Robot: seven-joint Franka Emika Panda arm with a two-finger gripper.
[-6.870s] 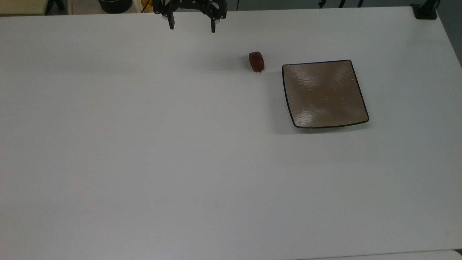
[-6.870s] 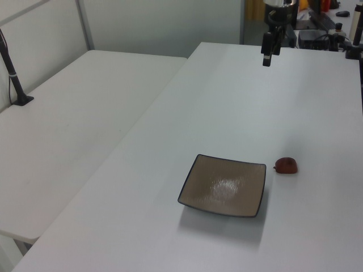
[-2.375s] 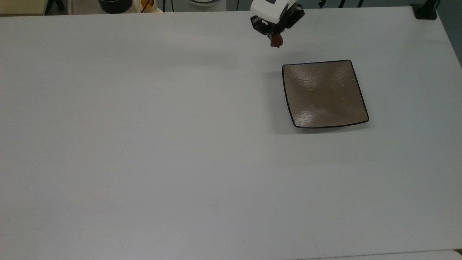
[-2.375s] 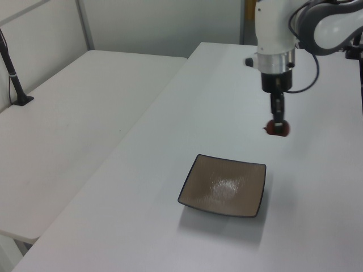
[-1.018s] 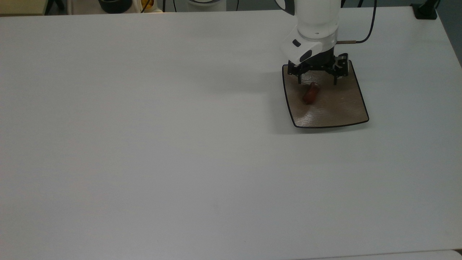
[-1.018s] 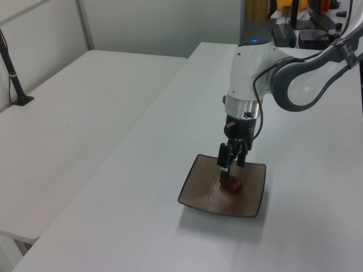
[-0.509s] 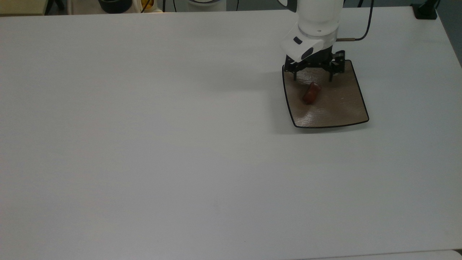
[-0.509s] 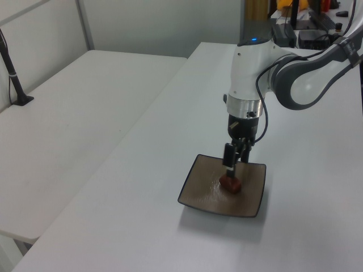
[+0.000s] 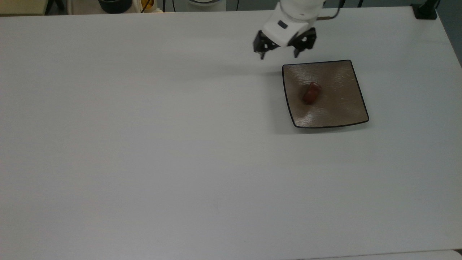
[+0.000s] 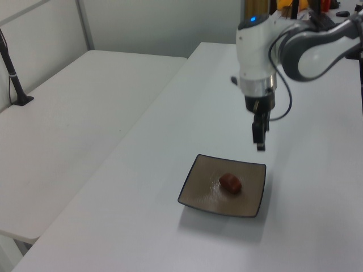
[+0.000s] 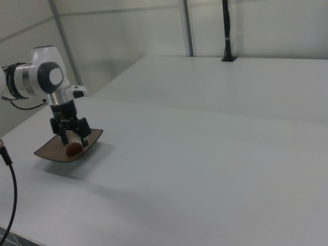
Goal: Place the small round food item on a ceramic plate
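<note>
The small round food item (image 9: 311, 92), a dark reddish-brown lump, lies near the middle of the square tan-brown ceramic plate (image 9: 341, 106) on the white table. It also lies on the ceramic plate (image 10: 198, 190) as the small round food item (image 10: 229, 182) in the left view, and as the small round food item (image 11: 74, 148) on the ceramic plate (image 11: 51, 152) in the right view. My gripper (image 9: 278, 55) is open and empty. It hangs raised above the table just off the plate's upper left corner in the top view. The gripper (image 10: 260, 139) is above the plate's far edge in the left view, and the gripper (image 11: 75, 136) shows in the right view.
A black clamp post (image 9: 425, 11) stands at the top view's upper right table corner, and a dark round container (image 9: 115, 5) sits beyond the far edge. A second white table (image 10: 74, 130) with a black post (image 10: 14, 79) adjoins in the left view. A black cable (image 11: 10, 179) hangs in the right view's lower left.
The open gripper has lifted off the plate and drawn back up and to the top view's left. The food item stays where it lay on the plate.
</note>
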